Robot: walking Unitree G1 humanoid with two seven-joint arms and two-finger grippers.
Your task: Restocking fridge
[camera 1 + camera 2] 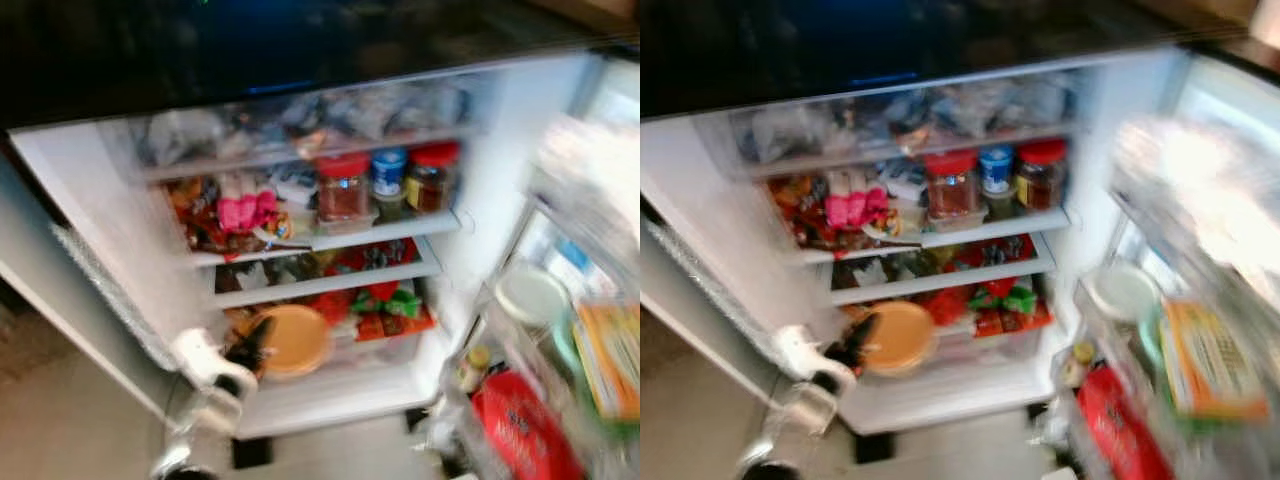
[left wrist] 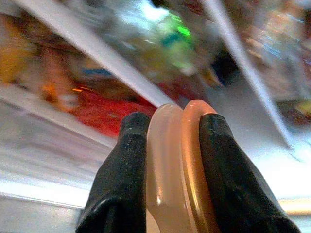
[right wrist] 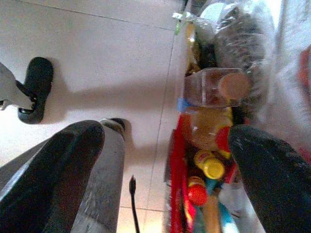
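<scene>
Two fingers (image 2: 131, 165) around plate rim (image 2: 177, 160)

- An open fridge (image 1: 120, 230) stands ahead, its shelves facing the robot and its door (image 1: 590, 250) swung out to the right.
- On the top shelf (image 1: 300, 155), wrapped packages lie in a row.
- On the second shelf (image 1: 390, 232), three jars (image 1: 385, 182) stand side by side at the right, with packets (image 1: 225, 215) to their left.
- Under it, a third shelf (image 1: 320, 285) holds more packets.
- In front of the lower shelves, a round plate (image 1: 295, 340) is held up at the left, with the left gripper (image 1: 250, 350) at its left edge, one finger on each face of the rim.
- Packets (image 1: 390, 310) lie to the right of the plate.
- Bottles (image 3: 209, 167) and jars are packed in the door racks.
- The right gripper (image 3: 165, 160) hangs, fingers spread, beside the door racks and above the floor (image 3: 107, 53).
</scene>
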